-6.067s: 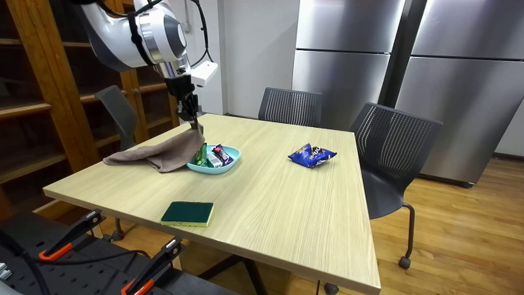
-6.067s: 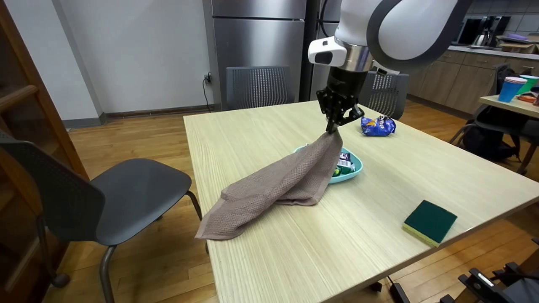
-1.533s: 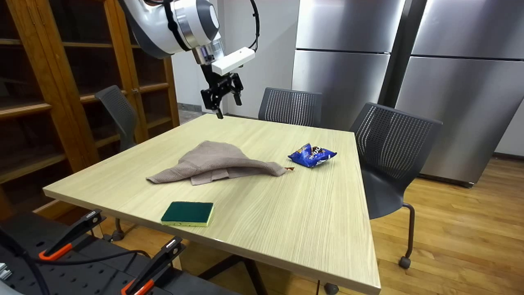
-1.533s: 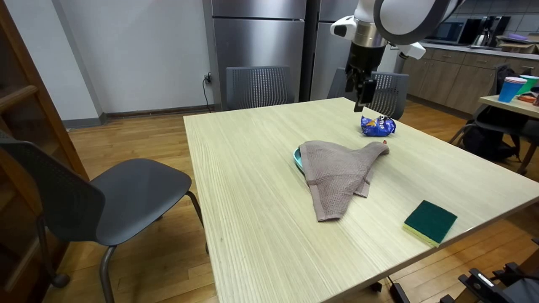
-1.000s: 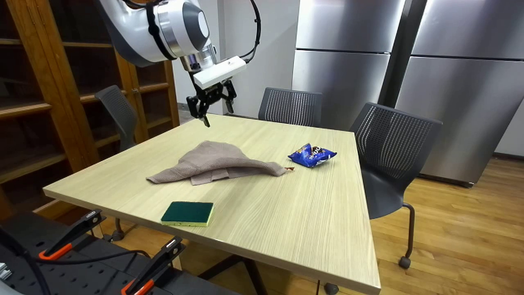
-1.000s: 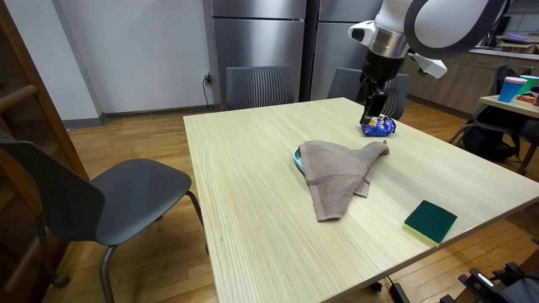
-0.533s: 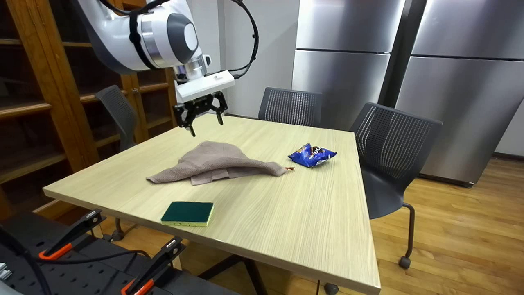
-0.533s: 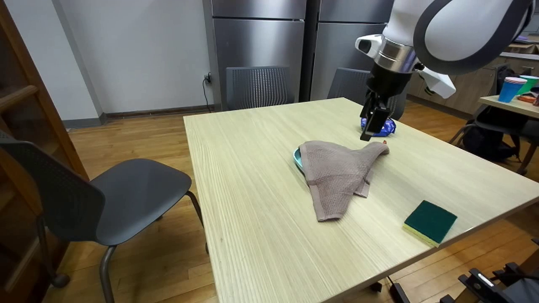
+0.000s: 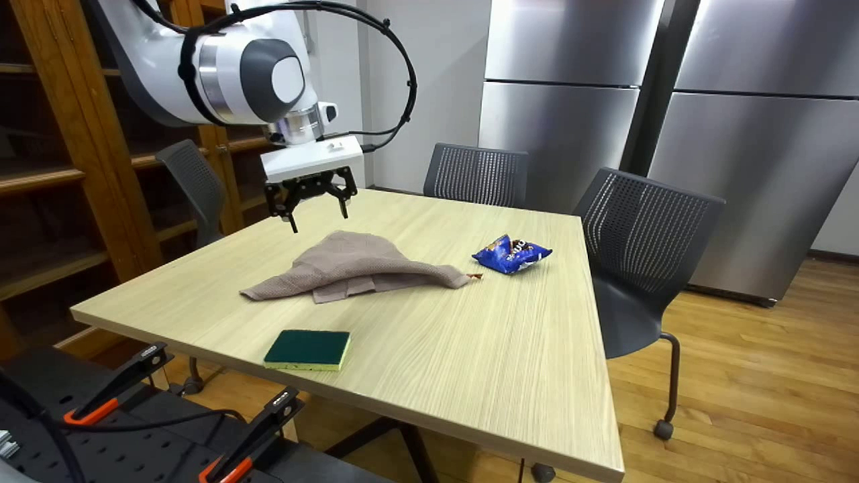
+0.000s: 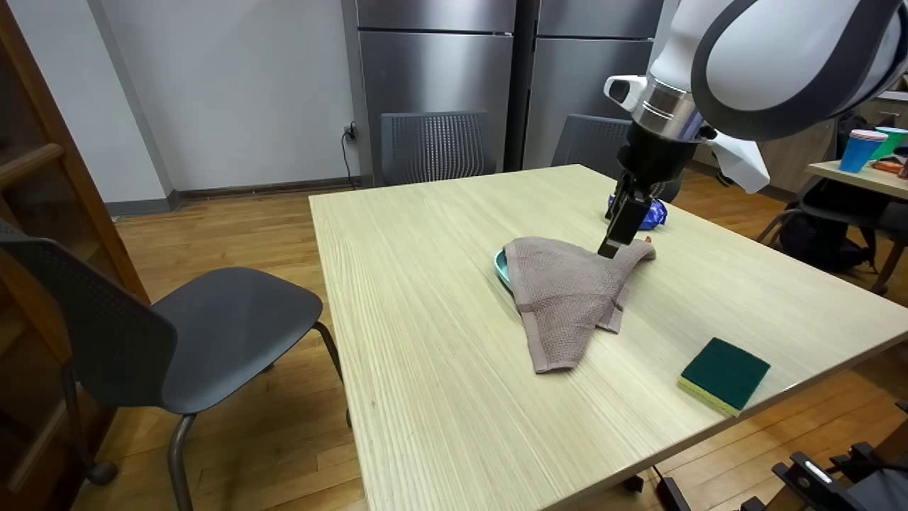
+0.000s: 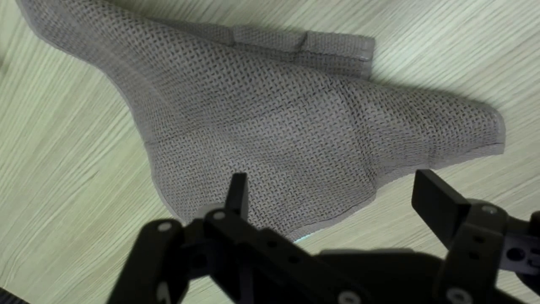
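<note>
Jaws: about as high as in the earlier frame, spread apart near the cloth [image 9: 356, 258]
Table [image 9: 483, 362]: pale woodgrain, cloth draped over turquoise dish [image 10: 501, 270]
Floor [image 9: 751, 389]: wooden, grey chairs [image 9: 644, 235] at table, steel fridges [image 9: 564, 134] behind

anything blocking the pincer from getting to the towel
Nothing visible does. The wrist view shows no object between the open pincer and the towel. In an exterior view, the blue packet and the sponge lie on the table, apart from the towel.
</note>
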Controlling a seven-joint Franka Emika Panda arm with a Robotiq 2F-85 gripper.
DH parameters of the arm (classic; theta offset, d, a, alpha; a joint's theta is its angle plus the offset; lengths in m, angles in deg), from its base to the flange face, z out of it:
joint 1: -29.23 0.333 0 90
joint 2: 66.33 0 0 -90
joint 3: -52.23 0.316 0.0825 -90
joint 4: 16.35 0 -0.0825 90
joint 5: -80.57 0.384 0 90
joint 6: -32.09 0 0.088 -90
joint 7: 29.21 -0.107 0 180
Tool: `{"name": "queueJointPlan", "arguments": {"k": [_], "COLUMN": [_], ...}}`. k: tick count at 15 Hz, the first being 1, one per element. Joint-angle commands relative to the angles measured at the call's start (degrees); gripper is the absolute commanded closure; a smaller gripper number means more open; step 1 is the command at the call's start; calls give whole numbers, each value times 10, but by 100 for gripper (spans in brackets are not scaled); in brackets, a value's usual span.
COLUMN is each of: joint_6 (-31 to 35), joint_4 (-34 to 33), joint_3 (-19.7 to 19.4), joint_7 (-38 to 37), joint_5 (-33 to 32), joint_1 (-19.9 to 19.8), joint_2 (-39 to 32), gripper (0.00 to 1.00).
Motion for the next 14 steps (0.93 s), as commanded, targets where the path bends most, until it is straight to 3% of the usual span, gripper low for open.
{"name": "queueJointPlan", "arguments": {"k": [1, 6, 7, 14], "joint_6": [8, -26, -4, -8], "joint_4": [22, -1, 2, 1], "joint_3": [49, 123, 94, 107], "joint_7": [42, 126, 90, 104], "joint_5": [63, 161, 136, 146], "joint_1": [-43, -101, -73, -85], "joint_2": [23, 11, 0, 0], "gripper": [0, 0, 0, 0]}}
